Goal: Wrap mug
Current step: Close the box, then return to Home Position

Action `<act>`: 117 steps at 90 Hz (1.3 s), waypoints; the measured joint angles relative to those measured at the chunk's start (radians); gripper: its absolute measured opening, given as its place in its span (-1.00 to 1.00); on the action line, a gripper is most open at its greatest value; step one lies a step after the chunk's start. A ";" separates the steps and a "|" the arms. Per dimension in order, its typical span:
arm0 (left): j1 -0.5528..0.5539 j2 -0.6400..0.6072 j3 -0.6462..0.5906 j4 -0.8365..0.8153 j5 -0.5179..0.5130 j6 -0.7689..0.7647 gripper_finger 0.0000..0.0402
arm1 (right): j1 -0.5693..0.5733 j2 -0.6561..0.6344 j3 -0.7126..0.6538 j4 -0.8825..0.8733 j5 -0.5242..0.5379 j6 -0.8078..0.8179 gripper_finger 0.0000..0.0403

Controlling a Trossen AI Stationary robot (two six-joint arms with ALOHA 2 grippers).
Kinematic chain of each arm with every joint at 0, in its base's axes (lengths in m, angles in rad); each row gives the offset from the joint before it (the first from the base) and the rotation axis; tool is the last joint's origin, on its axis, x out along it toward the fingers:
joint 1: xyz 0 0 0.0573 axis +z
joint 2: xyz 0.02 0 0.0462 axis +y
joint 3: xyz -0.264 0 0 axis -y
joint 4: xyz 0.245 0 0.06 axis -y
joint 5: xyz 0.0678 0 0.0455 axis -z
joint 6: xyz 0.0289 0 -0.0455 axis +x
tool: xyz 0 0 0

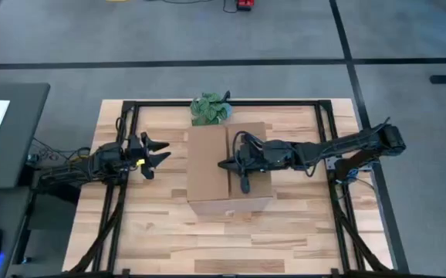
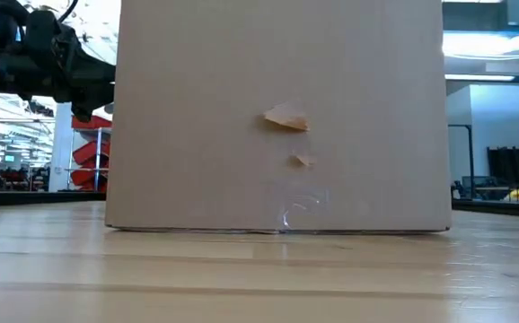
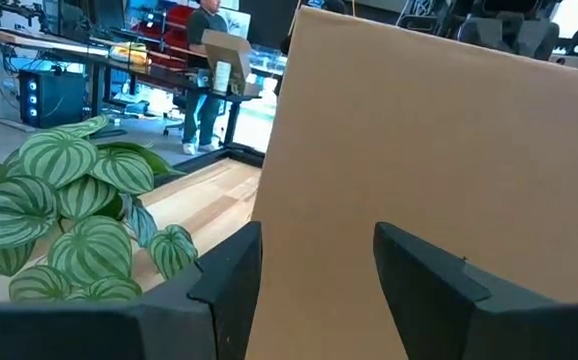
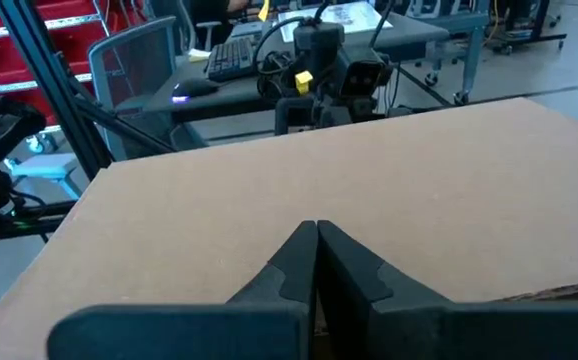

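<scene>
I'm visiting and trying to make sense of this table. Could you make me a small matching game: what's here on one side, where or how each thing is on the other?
Things:
1. cardboard box
2. leafy plant
3. left gripper
4. right gripper

Places or states:
A. jaws closed, over the top of the box
B. at the table's far edge, just behind the box
C. jaws open, beside the box
D. standing in the middle of the table

Pairs: 1-D, 2-B, 3-C, 4-A
</scene>
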 joint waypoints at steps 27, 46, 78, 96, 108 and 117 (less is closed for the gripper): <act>0.000 0.000 0.000 -0.002 0.000 0.000 -0.14 | 0.000 -0.006 0.030 0.106 -0.019 0.059 -1.00; 0.000 0.000 0.000 0.000 -0.002 0.000 -0.14 | 0.000 -0.105 0.176 -0.241 -0.079 -0.024 -1.00; 0.000 0.000 -0.001 0.000 -0.002 0.000 -0.14 | 0.016 -0.374 0.184 -0.677 0.024 -0.072 -1.00; 0.000 0.000 -0.001 0.000 -0.003 0.000 -0.14 | 0.057 -0.569 -0.085 -0.583 0.102 0.000 -1.00; 0.000 0.000 -0.001 0.000 -0.003 0.000 -0.14 | 0.080 -0.699 -0.324 -0.422 0.102 0.059 -1.00; 0.000 0.000 -0.001 0.000 -0.002 0.000 -0.14 | 0.081 -0.797 -0.486 -0.324 0.112 0.099 -1.00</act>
